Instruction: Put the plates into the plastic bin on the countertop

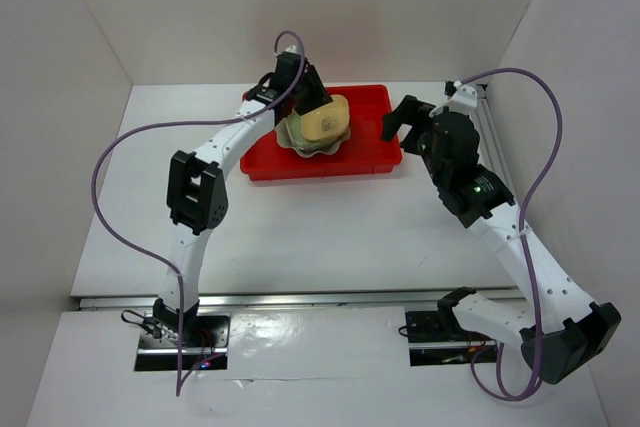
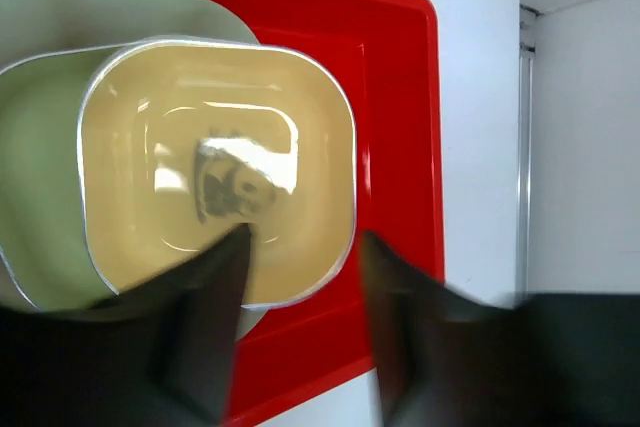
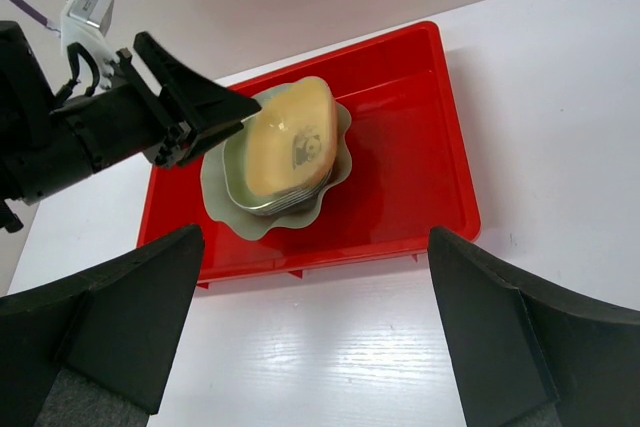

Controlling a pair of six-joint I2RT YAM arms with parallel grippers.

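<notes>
The red plastic bin (image 1: 370,137) sits at the back of the white countertop (image 1: 330,227). In it lies the pale-green scalloped dish (image 3: 225,212) with a stack of small dishes on it. A yellow-orange dish (image 3: 290,147) with a panda print is on top; the ones under it show only in part. My left gripper (image 2: 303,239) is open above the stack's edge, one finger over the yellow dish (image 2: 215,167), the other over the bin floor (image 2: 400,127). My right gripper (image 3: 315,247) is wide open and empty, above the countertop by the bin's right end.
White walls close in the countertop on the left, back and right. A metal rail (image 1: 495,137) runs along the right wall behind my right arm. Purple cables loop over both arms.
</notes>
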